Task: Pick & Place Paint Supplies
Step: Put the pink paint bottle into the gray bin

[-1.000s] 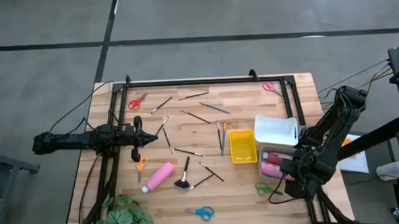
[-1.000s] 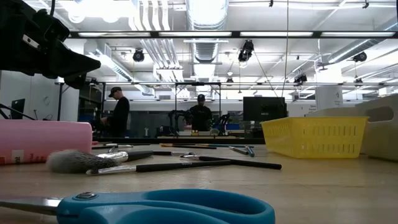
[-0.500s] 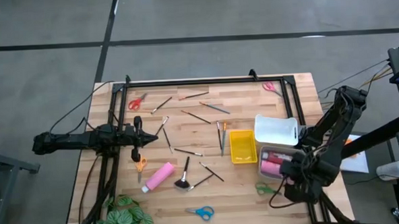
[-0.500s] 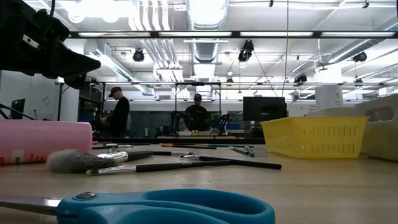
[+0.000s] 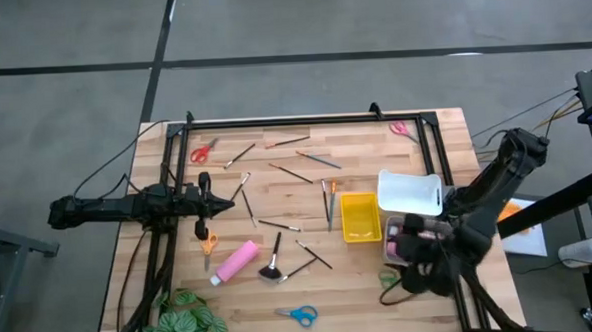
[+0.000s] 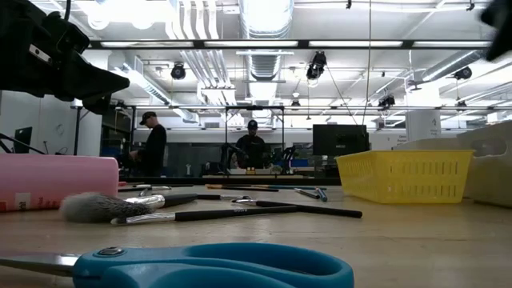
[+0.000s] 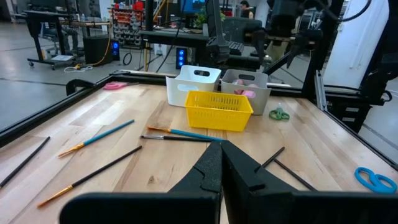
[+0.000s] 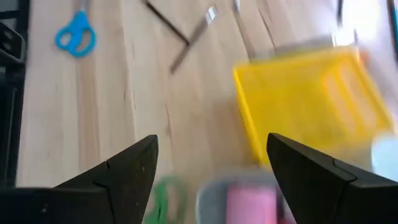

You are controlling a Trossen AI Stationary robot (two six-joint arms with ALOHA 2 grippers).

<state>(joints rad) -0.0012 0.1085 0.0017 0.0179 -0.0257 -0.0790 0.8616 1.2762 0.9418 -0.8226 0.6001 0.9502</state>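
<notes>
Thin brushes (image 5: 294, 172) lie scattered across the wooden table. A pink white-capped bottle (image 5: 235, 262) and a fluffy black brush (image 5: 273, 259) lie near the front, with blue scissors (image 5: 298, 314) nearer still. Green scissors (image 5: 389, 278) lie beside a grey bin (image 8: 211, 196) holding pink bottles (image 8: 252, 202). My right gripper (image 5: 408, 253) hangs open above that bin, slanting down, with nothing between its fingers (image 8: 134, 165). My left gripper (image 7: 221, 149) rests shut and level at the table's left side (image 5: 225, 201).
A yellow tray (image 5: 359, 215) and a white tray (image 5: 409, 193) stand beside the grey bin. Red scissors (image 5: 203, 152), orange scissors (image 5: 208, 242) and pink scissors (image 5: 403, 129) lie apart. A leafy plant (image 5: 188, 321) sits at the front left. People stand in the room beyond.
My right gripper has risen and swung toward the table's left, over the grey bin, rolling as it went and staying open. The things on the table have kept their places.
</notes>
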